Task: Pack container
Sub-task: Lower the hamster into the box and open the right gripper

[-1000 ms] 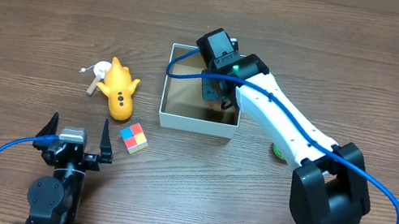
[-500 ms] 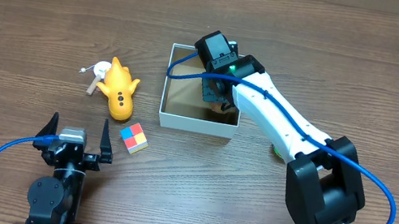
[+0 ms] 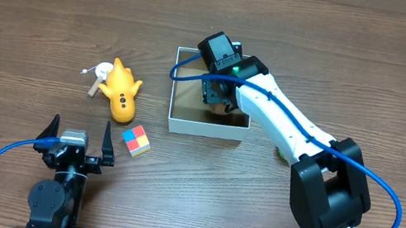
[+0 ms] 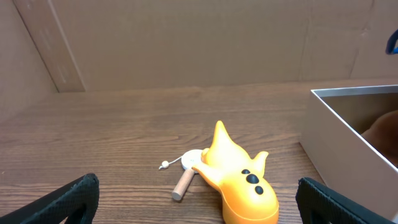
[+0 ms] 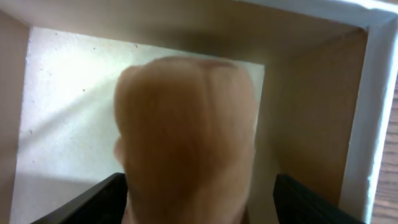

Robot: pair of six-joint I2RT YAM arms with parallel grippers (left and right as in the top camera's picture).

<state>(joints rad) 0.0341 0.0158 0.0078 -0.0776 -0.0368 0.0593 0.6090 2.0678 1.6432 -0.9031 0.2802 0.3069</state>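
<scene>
Tan, rounded lump [image 5: 186, 137] between the wide-spread jaws of the right gripper [image 5: 198, 196], touching one, just clear of the other. All round that gripper, the container [image 3: 205, 128], resting on the wooden surface [image 3: 36, 17]. Gaping wide too, the left gripper [image 3: 81, 128]; yellow toy [image 4: 239, 186] ahead, container farther ahead to its right.

1. You will find the container [image 3: 207, 129] near table centre. One item [image 5: 186, 137] lies in it, between the right gripper's [image 5: 198, 202] spread fingers.
2. Left of the container, apart from it: fish toy [image 3: 121, 91], with a peg [image 4: 184, 184] just beside its left side.
3. Cube [image 3: 136, 141]: in front of the fish toy, near it.
4. Left gripper [image 3: 79, 134]: left of the cube, at the near edge.
</scene>
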